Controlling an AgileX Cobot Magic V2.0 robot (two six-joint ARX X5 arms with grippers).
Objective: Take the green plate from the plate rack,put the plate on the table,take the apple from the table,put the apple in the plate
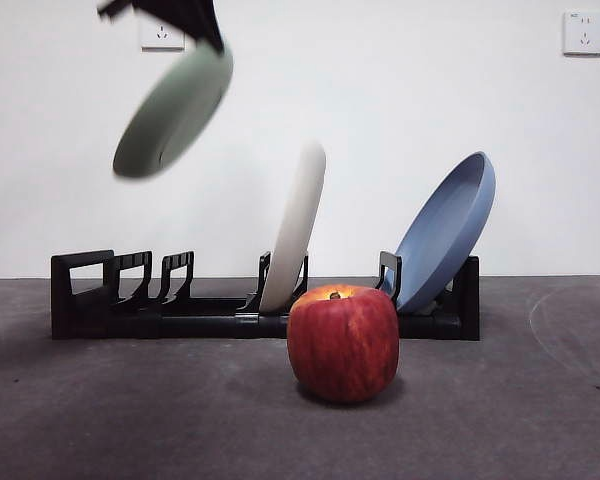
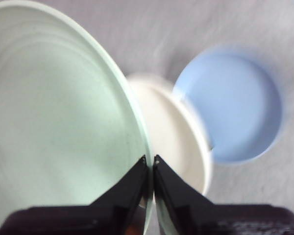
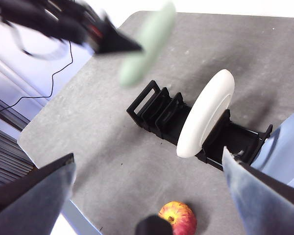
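Item 1, green plate point(image 1: 173, 110): held in the air, tilted, high above the left end of the rack and clear of it. The left hand point(image 2: 151, 164) is clamped on its rim, one jaw on each face, as the left wrist view shows. Judged stiff and fairly light, with a smooth matte face that could slip or swing in a rim pinch. The edge is the only place thin enough to take. Motion blur prevents finer detail.

Item 2, plate rack point(image 1: 110, 295): long, low and black, standing on the worktop point(image 1: 100, 420). Its left slots are empty.

Item 3, cream-white plate point(image 1: 295, 225): upright on edge in a middle slot, leaning slightly.

Item 4, apple point(image 1: 342, 342): red with a yellowish patch at the stem, standing stem up on the worktop just in front of the rack's middle, apart from it. Judged firm, rounded and moderately heavy, with waxy skin. It is best taken across its widest girth with wide jaws, since it could roll or squirt out if caught off-centre.

Item 5, blue plate point(image 1: 445, 235): leaning back in the rack's right-end slot.

Item 6, right hand point(image 3: 147, 215): jaws spread wide, holding nothing, poised high over the worktop with the apple below it.

Status: plate not yet set down. The open worktop left of the apple looks a fit landing place.
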